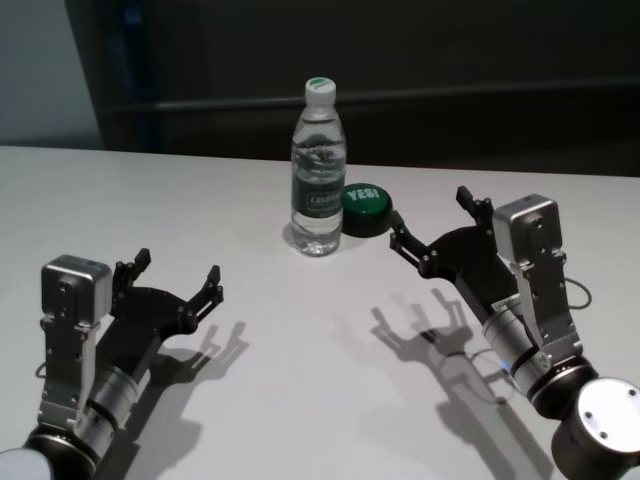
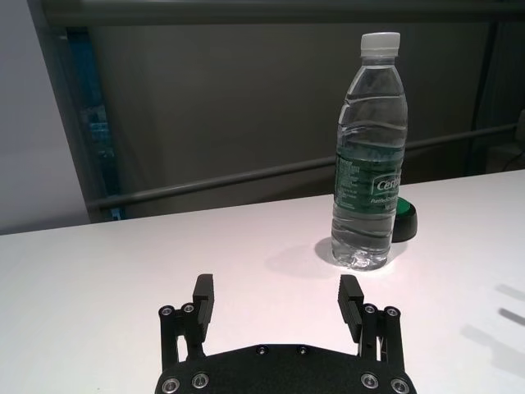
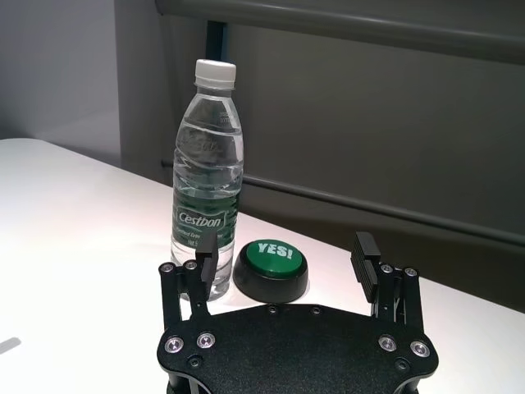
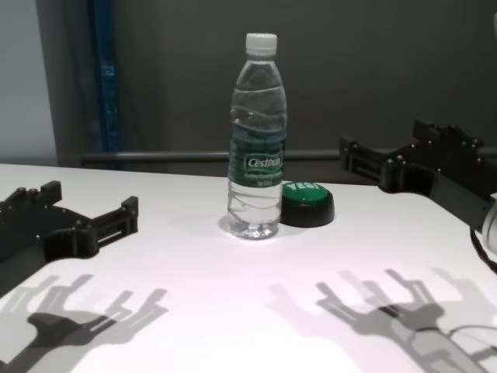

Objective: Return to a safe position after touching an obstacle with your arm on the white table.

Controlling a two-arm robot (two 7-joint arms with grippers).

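The obstacle, a clear water bottle (image 1: 318,170) with a white cap and dark green label, stands upright at the far middle of the white table (image 1: 300,380). It also shows in the left wrist view (image 2: 369,156), the right wrist view (image 3: 207,180) and the chest view (image 4: 258,140). My left gripper (image 1: 177,268) is open and empty, low over the table at the near left, well short of the bottle. My right gripper (image 1: 430,215) is open and empty, raised to the right of the bottle and apart from it.
A low round green button (image 1: 364,208) marked YES on a black base sits just right of the bottle, between it and my right gripper. The table's far edge (image 1: 150,152) runs behind the bottle, with a dark wall beyond.
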